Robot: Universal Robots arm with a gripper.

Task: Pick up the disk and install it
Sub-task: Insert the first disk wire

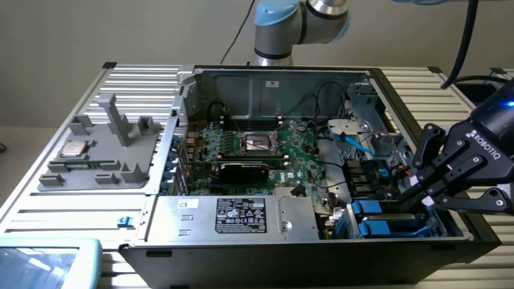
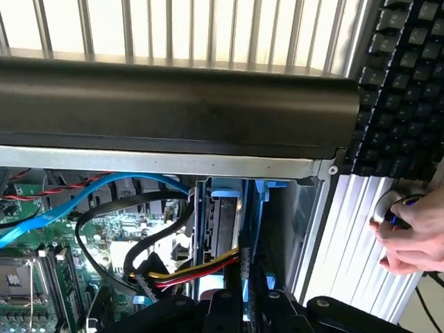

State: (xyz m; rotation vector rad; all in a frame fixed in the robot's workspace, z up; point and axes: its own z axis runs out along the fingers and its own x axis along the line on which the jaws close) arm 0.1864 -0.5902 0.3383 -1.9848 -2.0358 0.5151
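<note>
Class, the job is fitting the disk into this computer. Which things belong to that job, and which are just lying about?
Belong to the job:
gripper
disk with blue rails
computer case, open

Just lying about:
processor chip
grey tray
keyboard
a person's hand

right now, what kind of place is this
Probably a robotics lab bench for computer assembly: an open desktop case on a slatted table, a robot arm, a keyboard.

ROBOTIQ on the gripper (image 1: 413, 200); the black label (image 1: 245, 220) seems unreadable
</note>
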